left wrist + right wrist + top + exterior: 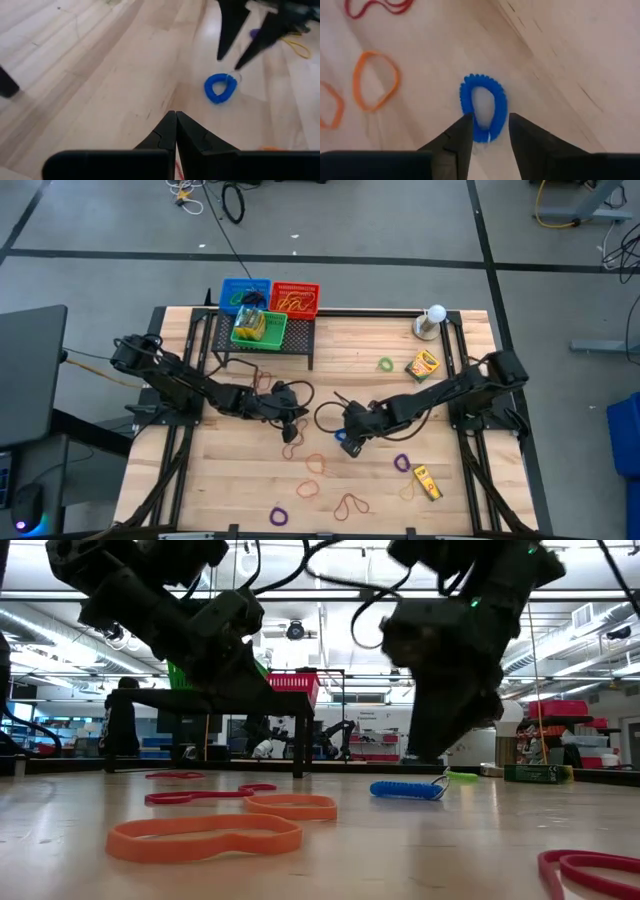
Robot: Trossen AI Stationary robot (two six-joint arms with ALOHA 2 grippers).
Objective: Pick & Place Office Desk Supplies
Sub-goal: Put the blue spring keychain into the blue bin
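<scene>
The right gripper (487, 131) hovers low over a blue coiled band (484, 114) lying flat on the wooden table (200, 500) near its middle, fingers parted and straddling the near end of the loop, gripping nothing. The left gripper (176, 131) waits just beside it with its fingers pressed together and empty, pointing toward the same band.

The band looks light, soft and springy, a ribbed coil that would flex under a pinch rather than resist it. Lying so flat, it offers little height to catch; the best hold is probably across one side of the loop, one finger inside the ring and one outside, pressed close to the wood. Too shallow a pinch could let it squirm free or flick away.

Orange bands (375, 80) and a red band (380, 7) lie scattered nearby. Red (294, 300), blue (243, 292) and green (259, 327) baskets stand at the table's far edge.
</scene>
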